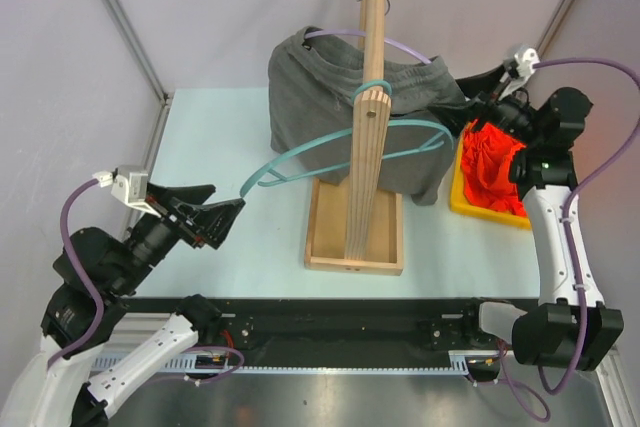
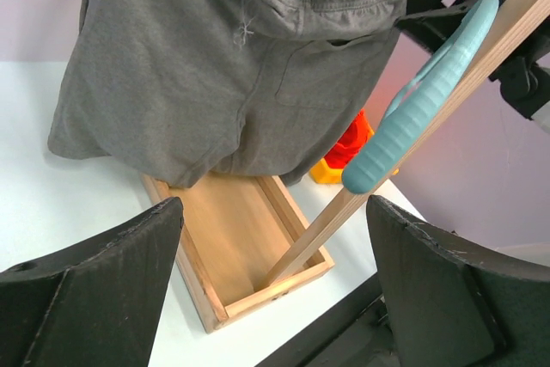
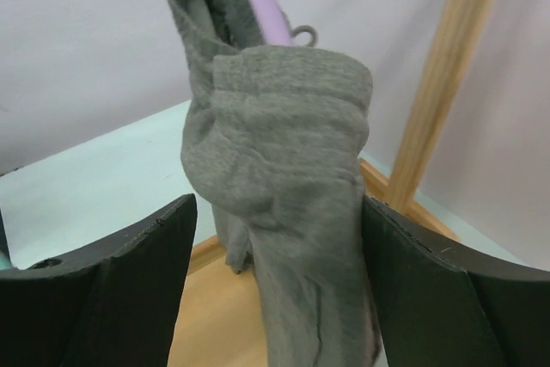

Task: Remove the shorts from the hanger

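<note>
Top external: pale table (image 1: 230, 147), grey walls (image 1: 200, 7); left claw (image 1: 228, 197) spread, right claw (image 3: 277, 202) spread astride grey shorts (image 1: 320, 97).

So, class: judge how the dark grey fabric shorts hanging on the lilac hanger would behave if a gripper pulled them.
Probably floppy: the dark grey fabric shorts drape in folds and bunch up inside the right gripper. Likely light, since the thin lilac hanger carries them. They may snag, with the gathered waistband stretched over the hanger.
</note>
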You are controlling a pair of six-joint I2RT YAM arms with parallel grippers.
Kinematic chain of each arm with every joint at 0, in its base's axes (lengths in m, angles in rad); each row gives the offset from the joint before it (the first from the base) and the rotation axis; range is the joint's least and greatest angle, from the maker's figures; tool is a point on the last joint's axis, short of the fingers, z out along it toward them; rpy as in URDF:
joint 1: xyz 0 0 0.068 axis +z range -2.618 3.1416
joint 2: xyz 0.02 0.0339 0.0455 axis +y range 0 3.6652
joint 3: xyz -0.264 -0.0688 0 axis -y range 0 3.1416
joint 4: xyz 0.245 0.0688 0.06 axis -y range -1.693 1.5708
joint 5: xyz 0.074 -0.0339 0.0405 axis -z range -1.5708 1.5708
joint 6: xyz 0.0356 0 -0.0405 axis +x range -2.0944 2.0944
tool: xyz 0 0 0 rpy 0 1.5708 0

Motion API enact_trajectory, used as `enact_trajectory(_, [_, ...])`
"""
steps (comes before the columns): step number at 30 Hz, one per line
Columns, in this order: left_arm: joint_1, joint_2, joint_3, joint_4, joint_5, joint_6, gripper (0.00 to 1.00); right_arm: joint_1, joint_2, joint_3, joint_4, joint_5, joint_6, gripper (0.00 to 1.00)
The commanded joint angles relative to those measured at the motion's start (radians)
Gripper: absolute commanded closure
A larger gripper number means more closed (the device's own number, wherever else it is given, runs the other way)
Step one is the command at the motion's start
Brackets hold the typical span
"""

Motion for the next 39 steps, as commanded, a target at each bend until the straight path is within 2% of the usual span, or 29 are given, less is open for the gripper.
enact_trajectory(1, [-0.004,-0.005,0.045,-0.011,-0.021,0.01,0.08,0.098,0.016,0.039,-0.047,0.08,-0.187,0.22])
enact_trajectory(4, [-0.004,-0.005,0.064,-0.033,-0.032,0.015,0.09,0.114,0.038,0.038,-0.031,0.124,-0.236,0.3])
enact_trajectory(5, [-0.004,-0.005,0.072,-0.037,-0.041,0.015,0.08,0.115,0.043,0.038,-0.019,0.135,-0.231,0.38])
enact_trajectory(7, [-0.004,-0.007,0.079,-0.057,-0.051,0.019,0.08,0.115,0.055,0.039,0.019,0.14,-0.23,0.49])
enact_trajectory(8, [-0.004,-0.007,0.085,-0.062,-0.06,0.021,0.08,0.115,0.06,0.038,0.033,0.134,-0.23,0.58])
enact_trajectory(10, [-0.004,-0.011,0.09,-0.074,-0.067,0.026,0.09,0.115,0.071,0.039,0.082,0.114,-0.219,0.68])
enact_trajectory(11, [-0.004,-0.013,0.093,-0.077,-0.077,0.027,0.08,0.114,0.078,0.038,0.099,0.108,-0.217,0.81])
enact_trajectory(14, [-0.004,-0.019,0.093,-0.096,-0.09,0.029,0.08,0.114,0.077,0.041,0.145,0.123,-0.198,1.0])
enact_trajectory(18, [-0.004,-0.034,0.095,-0.108,-0.121,0.029,0.08,0.103,0.06,0.039,0.24,0.123,-0.118,1.0])
enact_trajectory(23, [-0.004,-0.036,0.108,-0.1,-0.141,0.024,0.08,0.105,0.055,0.039,0.444,0.198,0.144,1.0])
enact_trajectory(26, [-0.004,-0.015,0.128,-0.096,-0.149,0.015,0.08,0.1,0.063,0.039,0.48,0.288,0.276,1.0])
enact_trajectory(28, [-0.004,0.007,0.144,-0.091,-0.141,0.012,0.05,0.086,0.065,0.041,0.47,0.34,0.318,1.0])
enact_trajectory(29, [-0.004,0.024,0.185,-0.094,-0.144,0.018,0.0,0.085,0.068,0.041,0.463,0.345,0.332,1.0])
enact_trajectory(30, [-0.004,0.08,0.223,-0.128,-0.149,0.025,0.0,0.083,0.074,0.041,0.449,0.339,0.326,1.0])
enact_trajectory(35, [-0.004,0.274,0.548,-0.237,-0.143,0.068,0.0,0.037,0.094,0.039,0.313,0.295,0.316,1.0])
enact_trajectory(39, [-0.004,0.317,0.587,-0.182,-0.137,0.058,0.0,0.022,0.097,0.035,0.253,0.27,0.319,1.0])
